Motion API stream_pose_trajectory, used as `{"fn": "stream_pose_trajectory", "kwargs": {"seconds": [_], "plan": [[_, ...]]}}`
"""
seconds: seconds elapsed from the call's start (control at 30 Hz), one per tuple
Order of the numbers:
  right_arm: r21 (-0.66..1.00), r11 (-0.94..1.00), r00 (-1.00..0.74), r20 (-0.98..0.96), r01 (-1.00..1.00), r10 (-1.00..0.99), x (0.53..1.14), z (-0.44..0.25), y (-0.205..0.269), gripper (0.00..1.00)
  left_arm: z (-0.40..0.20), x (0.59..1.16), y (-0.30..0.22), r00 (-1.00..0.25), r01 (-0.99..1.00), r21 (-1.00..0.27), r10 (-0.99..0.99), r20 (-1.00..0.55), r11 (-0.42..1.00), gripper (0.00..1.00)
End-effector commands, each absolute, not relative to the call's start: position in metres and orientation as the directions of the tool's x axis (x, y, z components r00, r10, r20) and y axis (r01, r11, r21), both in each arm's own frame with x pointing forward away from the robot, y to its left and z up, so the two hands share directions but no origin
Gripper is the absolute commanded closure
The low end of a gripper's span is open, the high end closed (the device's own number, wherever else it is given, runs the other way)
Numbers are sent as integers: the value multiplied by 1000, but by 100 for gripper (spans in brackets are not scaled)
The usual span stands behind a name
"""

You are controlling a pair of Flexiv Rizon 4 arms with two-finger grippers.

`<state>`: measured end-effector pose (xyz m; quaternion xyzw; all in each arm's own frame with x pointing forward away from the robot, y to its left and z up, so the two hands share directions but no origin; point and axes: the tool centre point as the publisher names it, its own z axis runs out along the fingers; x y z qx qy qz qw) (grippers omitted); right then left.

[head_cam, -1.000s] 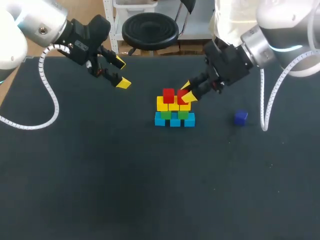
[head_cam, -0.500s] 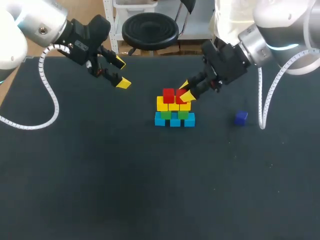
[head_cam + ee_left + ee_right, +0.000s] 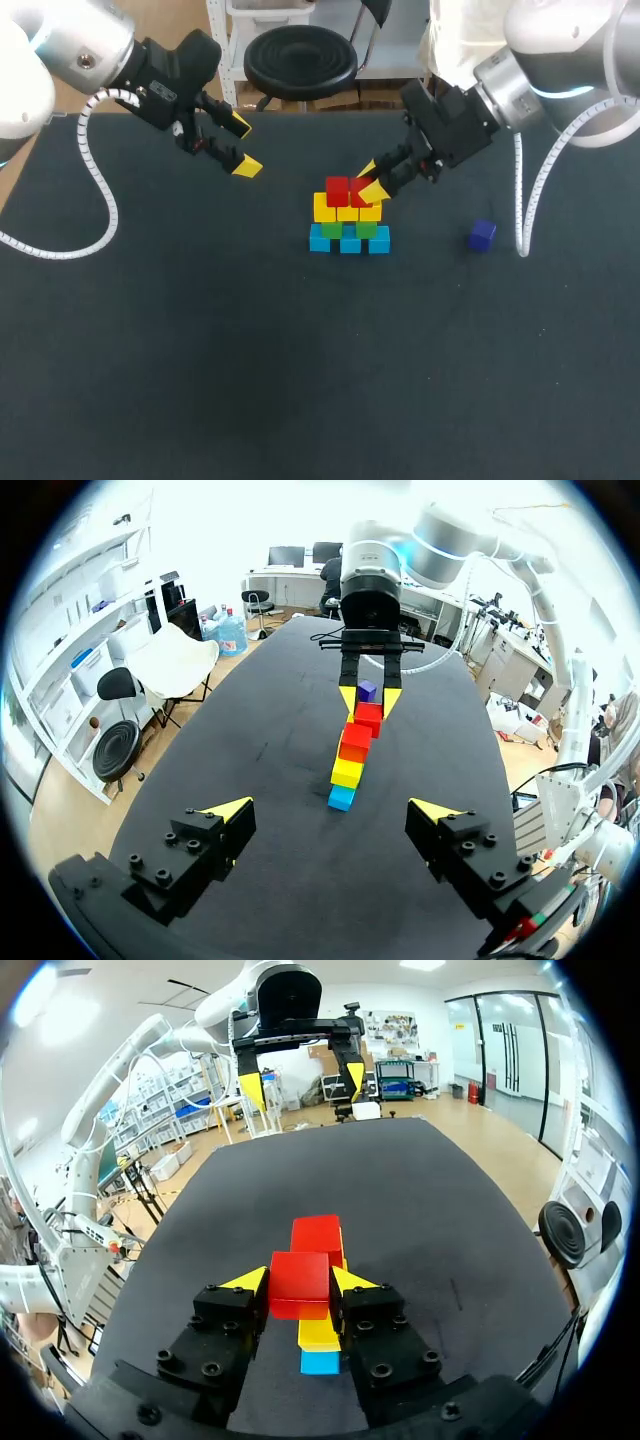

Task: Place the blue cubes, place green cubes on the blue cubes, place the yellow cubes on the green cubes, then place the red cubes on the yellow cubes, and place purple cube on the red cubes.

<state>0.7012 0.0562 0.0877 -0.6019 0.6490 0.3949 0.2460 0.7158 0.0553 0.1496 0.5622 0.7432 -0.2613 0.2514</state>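
Observation:
A cube stack stands mid-table: three blue cubes (image 3: 349, 242) at the base, green cubes (image 3: 366, 230) on them, yellow cubes (image 3: 326, 208) above, and one red cube (image 3: 337, 190) on top at the left. My right gripper (image 3: 371, 180) is shut on a second red cube (image 3: 300, 1282) and holds it beside the first red cube (image 3: 318, 1235), just over the yellow layer (image 3: 320, 1332). The purple cube (image 3: 481, 235) lies alone to the right of the stack. My left gripper (image 3: 238, 145) hangs open and empty, up at the far left, facing the stack (image 3: 347, 770).
The black table (image 3: 200, 350) carries nothing besides the stack and the purple cube. My right arm's cable (image 3: 530, 200) loops down near the purple cube.
My right gripper has shifted slightly left and away with the red cube, closer over the stack. The left arm has stayed still.

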Motion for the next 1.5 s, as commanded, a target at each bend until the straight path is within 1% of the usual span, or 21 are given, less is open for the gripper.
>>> {"fn": "stream_pose_trajectory", "kwargs": {"seconds": [0.03, 0.17, 0.37, 0.5, 0.6, 0.67, 0.73, 0.87, 1.0, 1.13, 1.2, 1.37, 1.5], "plan": [[219, -38, -156, -795, -975, -587, 703, 87, 57, 100, 149, 715, 56, -238, 968, -104, 702, -672, 229, 0], [220, -39, -155, -795, -975, -587, 703, 87, 57, 97, 149, 715, 56, -238, 968, -104, 702, -672, 229, 0], [219, -37, -157, -795, -975, -586, 703, 86, 56, 98, 149, 715, 56, -238, 968, -104, 702, -672, 229, 0], [219, -37, -157, -796, -975, -585, 703, 86, 56, 97, 149, 715, 56, -238, 968, -104, 702, -672, 229, 0], [219, -37, -157, -796, -975, -584, 703, 86, 56, 95, 149, 715, 56, -238, 968, -104, 702, -672, 229, 0], [220, -37, -158, -795, -975, -585, 703, 85, 56, 91, 149, 715, 56, -238, 968, -104, 702, -672, 229, 0], [221, -36, -159, -796, -975, -584, 703, 85, 56, 90, 149, 715, 56, -238, 968, -104, 702, -672, 229, 0], [222, -36, -160, -797, -974, -582, 703, 84, 56, 93, 149, 715, 56, -238, 968, -104, 702, -672, 229, 0], [222, -37, -159, -798, -974, -581, 703, 83, 56, 92, 149, 715, 56, -238, 968, -104, 702, -672, 229, 0], [222, -38, -160, -798, -974, -580, 703, 83, 56, 89, 149, 715, 56, -238, 968, -104, 702, -672, 229, 0], [222, -37, -160, -799, -974, -580, 703, 83, 57, 85, 149, 715, 56, -238, 968, -104, 702, -672, 229, 0], [217, -34, -158, -799, -976, -581, 704, 83, 56, 85, 149, 715, 56, -238, 968, -104, 702, -672, 229, 0], [215, -34, -156, -799, -976, -581, 705, 84, 56, 81, 149, 715, 56, -238, 968, -104, 702, -672, 229, 0]]}}
